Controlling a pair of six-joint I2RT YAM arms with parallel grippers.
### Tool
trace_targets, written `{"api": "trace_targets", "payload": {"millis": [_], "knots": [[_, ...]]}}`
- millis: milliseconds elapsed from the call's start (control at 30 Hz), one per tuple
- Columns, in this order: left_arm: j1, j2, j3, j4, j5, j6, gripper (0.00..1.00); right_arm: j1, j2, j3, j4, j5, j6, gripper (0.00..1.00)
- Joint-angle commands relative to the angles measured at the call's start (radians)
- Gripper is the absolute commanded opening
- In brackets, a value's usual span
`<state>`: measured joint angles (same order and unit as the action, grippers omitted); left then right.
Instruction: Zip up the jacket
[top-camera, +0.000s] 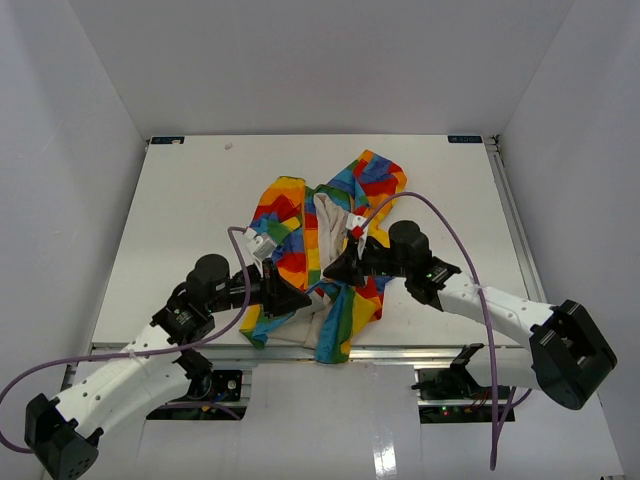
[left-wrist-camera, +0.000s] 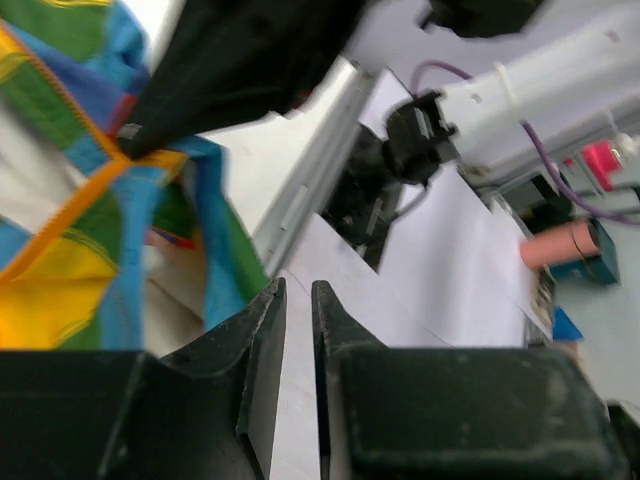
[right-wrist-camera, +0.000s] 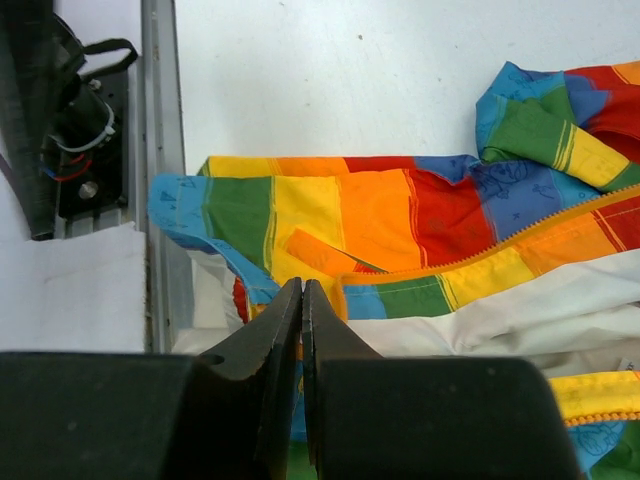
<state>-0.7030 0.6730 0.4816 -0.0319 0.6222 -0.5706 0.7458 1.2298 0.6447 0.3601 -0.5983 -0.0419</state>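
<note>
The rainbow patchwork jacket (top-camera: 285, 205) lies open in the middle of the white table, white lining up, with its hem hanging over the near edge. My right gripper (top-camera: 330, 270) is shut on the orange-yellow zipper edge near the hem. In the right wrist view (right-wrist-camera: 302, 285) its jaws are pressed together over the jacket (right-wrist-camera: 400, 215). The left wrist view shows its black tip (left-wrist-camera: 130, 140) pinching the zipper tape of the jacket (left-wrist-camera: 60, 260). My left gripper (top-camera: 303, 298) is just left of it at the hem. Its jaws (left-wrist-camera: 298, 290) stand a narrow gap apart with nothing between them.
A metal rail (top-camera: 420, 350) runs along the table's near edge, under the hem. White walls enclose the left, back and right sides. Purple cables (top-camera: 455, 235) loop over both arms. A pink cylinder (left-wrist-camera: 560, 245) lies off the table beyond the right arm (left-wrist-camera: 560, 80).
</note>
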Motion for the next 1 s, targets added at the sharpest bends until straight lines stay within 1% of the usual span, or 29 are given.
{"api": "trace_targets", "payload": {"millis": [0, 100, 133, 200, 400, 467, 500, 600, 800, 967], "knots": [[-0.001, 0.053, 0.1, -0.178, -0.262, 0.093, 0.3, 0.01, -0.062, -0.029, 0.131, -0.029, 0.097, 0.08], [0.0, 0.128, 0.13, -0.186, -0.286, 0.118, 0.33, 0.013, -0.071, -0.04, 0.153, -0.019, 0.125, 0.08], [0.0, 0.132, 0.138, -0.186, -0.277, 0.125, 0.33, 0.015, -0.072, -0.04, 0.159, -0.017, 0.132, 0.08], [-0.001, 0.189, 0.157, -0.18, -0.246, 0.138, 0.38, 0.016, -0.066, -0.038, 0.161, -0.015, 0.144, 0.08], [-0.001, 0.254, 0.192, -0.167, -0.238, 0.175, 0.43, 0.02, -0.066, -0.044, 0.175, -0.012, 0.164, 0.08], [-0.002, 0.268, 0.195, -0.163, -0.234, 0.185, 0.5, 0.02, -0.069, -0.046, 0.177, -0.009, 0.168, 0.08], [-0.001, 0.274, 0.195, -0.163, -0.233, 0.19, 0.55, 0.02, -0.069, -0.046, 0.177, -0.009, 0.168, 0.08], [-0.003, 0.269, 0.202, -0.165, -0.243, 0.208, 0.58, 0.02, -0.067, -0.042, 0.174, -0.009, 0.177, 0.08], [-0.012, 0.194, 0.177, -0.102, -0.245, 0.299, 0.58, 0.02, -0.067, -0.048, 0.166, 0.006, 0.181, 0.08], [-0.016, 0.224, 0.181, -0.095, -0.199, 0.359, 0.56, 0.02, -0.062, -0.051, 0.181, 0.003, 0.2, 0.08]]}}
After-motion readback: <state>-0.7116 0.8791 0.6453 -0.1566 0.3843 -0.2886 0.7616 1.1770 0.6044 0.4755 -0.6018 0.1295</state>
